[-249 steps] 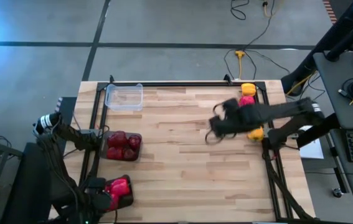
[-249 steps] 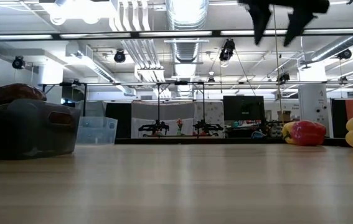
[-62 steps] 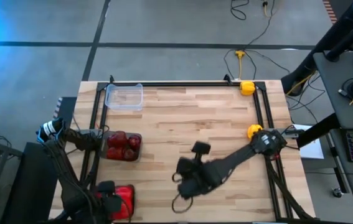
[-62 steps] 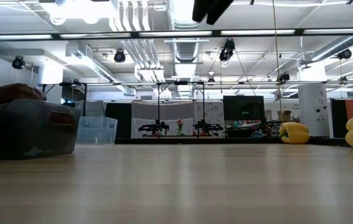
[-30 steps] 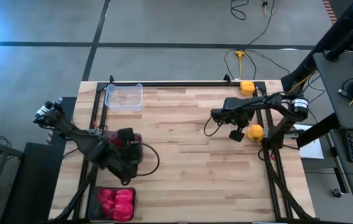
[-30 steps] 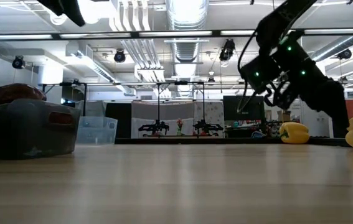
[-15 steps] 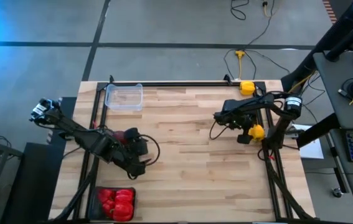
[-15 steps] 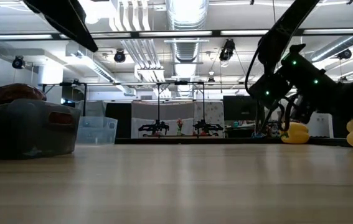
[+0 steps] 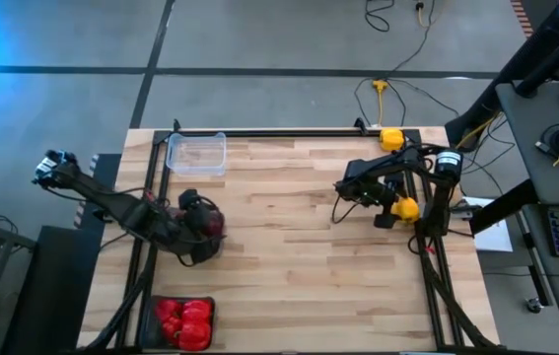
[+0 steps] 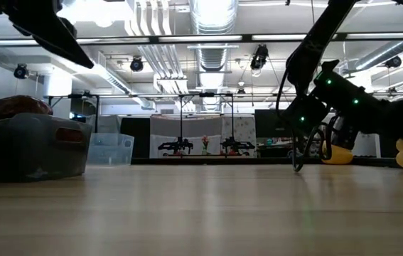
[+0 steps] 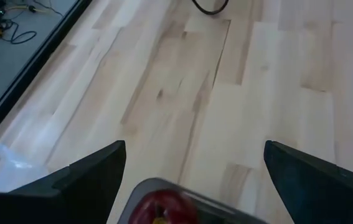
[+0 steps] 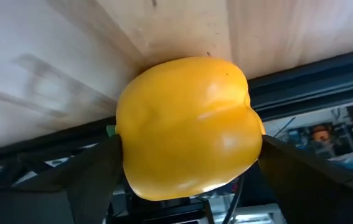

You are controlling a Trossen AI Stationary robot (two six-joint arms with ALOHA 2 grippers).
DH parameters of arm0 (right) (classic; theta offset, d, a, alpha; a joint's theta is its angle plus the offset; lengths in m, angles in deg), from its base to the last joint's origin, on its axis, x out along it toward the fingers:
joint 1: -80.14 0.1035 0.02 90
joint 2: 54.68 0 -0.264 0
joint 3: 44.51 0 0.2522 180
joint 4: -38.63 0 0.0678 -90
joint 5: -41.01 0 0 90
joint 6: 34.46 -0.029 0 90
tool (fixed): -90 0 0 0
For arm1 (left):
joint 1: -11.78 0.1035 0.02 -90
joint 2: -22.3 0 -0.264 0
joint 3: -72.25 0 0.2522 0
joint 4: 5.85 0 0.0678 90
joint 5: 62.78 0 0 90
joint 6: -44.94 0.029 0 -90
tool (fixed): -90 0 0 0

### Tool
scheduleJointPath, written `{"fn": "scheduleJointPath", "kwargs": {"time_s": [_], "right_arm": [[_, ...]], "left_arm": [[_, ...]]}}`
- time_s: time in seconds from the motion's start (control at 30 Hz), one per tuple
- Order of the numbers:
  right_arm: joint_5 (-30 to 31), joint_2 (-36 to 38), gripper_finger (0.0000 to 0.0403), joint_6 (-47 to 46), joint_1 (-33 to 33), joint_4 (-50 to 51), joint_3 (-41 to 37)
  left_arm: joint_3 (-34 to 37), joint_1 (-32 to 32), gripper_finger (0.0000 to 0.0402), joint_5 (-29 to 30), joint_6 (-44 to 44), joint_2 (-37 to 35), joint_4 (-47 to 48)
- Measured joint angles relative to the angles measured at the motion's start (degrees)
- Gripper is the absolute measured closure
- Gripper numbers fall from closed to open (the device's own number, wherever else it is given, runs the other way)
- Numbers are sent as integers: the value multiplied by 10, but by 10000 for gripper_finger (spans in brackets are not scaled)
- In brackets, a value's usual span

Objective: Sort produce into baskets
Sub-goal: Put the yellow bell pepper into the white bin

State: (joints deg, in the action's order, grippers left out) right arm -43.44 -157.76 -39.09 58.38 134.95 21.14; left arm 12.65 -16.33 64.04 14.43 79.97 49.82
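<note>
- A yellow pepper (image 12: 188, 127) is seen lying at the right edge of the bench (image 9: 299, 256), against the dark frame rail.
- The right claw (image 9: 389, 210) is positioned directly at this pepper; in the right wrist view the fruit sits squarely between the two spread fingers (image 12: 89, 180), which flank it without a confirmed pinch.
- No marked long axis is noted; the pepper is blocky and roughly as wide as tall.
- The right arm is judged much the nearer; closing on the pepper appears to be the step in hand.
- A second yellow pepper (image 9: 391, 139) is noted at the far right corner.
- The clear tub (image 9: 197, 153), at the far left, lies well apart from this pepper.
- The left claw (image 9: 198, 237) hovers over the dark tub of maroon apples (image 11: 157, 208), fingers spread and holding nothing.
- The bright red peppers (image 9: 182, 320) are seen in the near-left tub.
</note>
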Motion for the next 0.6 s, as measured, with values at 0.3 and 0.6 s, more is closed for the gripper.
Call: {"fn": "scheduleJointPath", "kwargs": {"time_s": [0.3,0.6], "right_arm": [[-6,-1,117,-73,4,20,81],[-17,1,115,-108,5,-24,273]], "left_arm": [[30,4,40,14,-2,-64,31],[-36,23,40,16,-28,-85,188]]}}
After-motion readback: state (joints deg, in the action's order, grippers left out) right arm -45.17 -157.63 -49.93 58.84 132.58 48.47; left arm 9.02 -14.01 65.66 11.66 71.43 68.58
